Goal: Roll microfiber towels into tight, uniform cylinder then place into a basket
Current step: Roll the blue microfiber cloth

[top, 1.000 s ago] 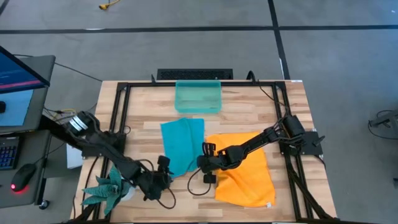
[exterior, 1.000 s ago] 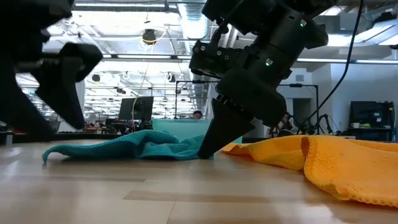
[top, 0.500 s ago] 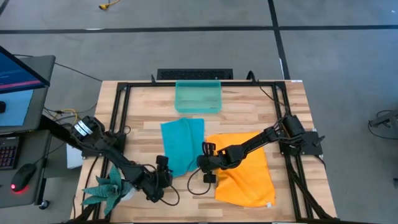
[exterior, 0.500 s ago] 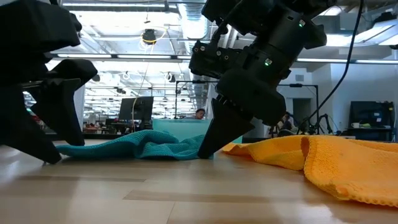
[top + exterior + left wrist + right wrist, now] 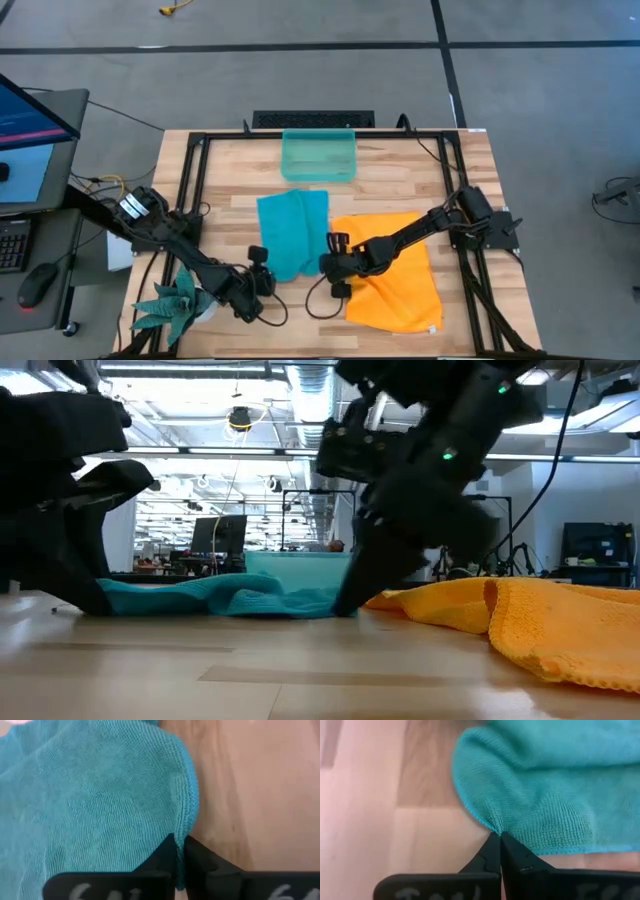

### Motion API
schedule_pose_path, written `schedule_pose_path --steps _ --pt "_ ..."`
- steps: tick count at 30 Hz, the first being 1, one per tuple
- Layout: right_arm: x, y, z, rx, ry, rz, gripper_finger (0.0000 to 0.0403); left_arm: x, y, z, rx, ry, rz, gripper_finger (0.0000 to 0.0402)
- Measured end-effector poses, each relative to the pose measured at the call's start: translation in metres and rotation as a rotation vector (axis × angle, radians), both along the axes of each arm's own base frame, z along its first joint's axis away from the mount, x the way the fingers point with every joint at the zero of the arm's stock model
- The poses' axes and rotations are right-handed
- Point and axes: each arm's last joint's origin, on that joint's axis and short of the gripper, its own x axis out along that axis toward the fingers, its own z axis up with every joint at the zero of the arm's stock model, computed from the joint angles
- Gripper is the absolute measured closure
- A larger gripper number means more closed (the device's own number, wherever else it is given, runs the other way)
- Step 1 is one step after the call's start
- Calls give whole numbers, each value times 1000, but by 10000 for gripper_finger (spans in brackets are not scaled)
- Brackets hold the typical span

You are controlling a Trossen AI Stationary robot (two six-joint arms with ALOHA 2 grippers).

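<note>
A teal-blue microfiber towel [image 5: 290, 232] lies flat in the middle of the wooden table, and a larger orange towel [image 5: 395, 275] lies flat to its right. The translucent teal basket [image 5: 318, 156] stands behind them near the far edge. My left gripper [image 5: 266, 274] is shut at the teal towel's near left corner. My right gripper [image 5: 325, 265] is shut at its near right corner. In the low view my left gripper [image 5: 90, 598] and my right gripper [image 5: 350, 600] both reach down to the tabletop. My left gripper pinches the teal towel's hemmed edge [image 5: 188, 827] at the near left corner between its two fingers, slanting down from the near left. The towel lies on the table. My right gripper pinches the edge [image 5: 491, 826] by the near right corner between its fingertips, slanting down from the right. The cloth puckers at the fingertips and rests on the wood.
A green spiky plant [image 5: 175, 300] sits at the near left corner beside my left arm. A black metal frame [image 5: 190, 160] runs round the table. A desk with a screen, keyboard and mouse [image 5: 35, 285] stands off the left side.
My left gripper has sunk to the table at the teal towel's near left corner, tipped steeper, and shut on the corner. The towel stays flat on the table.
</note>
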Motion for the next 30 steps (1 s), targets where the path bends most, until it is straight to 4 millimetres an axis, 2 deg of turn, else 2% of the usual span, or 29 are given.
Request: schedule_pose_path --steps 5,10,18,25,30 --pt "-4 12 15 -6 76 40 389 -8 1 6 51 82 58 398" --pt "-2 31 36 -17 91 73 392 -11 -8 30 93 146 137 400" --pt "3 57 68 1 39 104 389 -19 -34 59 -51 237 219 401" --pt "3 70 79 47 13 143 391 -25 -50 71 -198 306 294 401" --pt "2 76 83 98 5 142 388 -37 -50 82 -154 325 431 401"
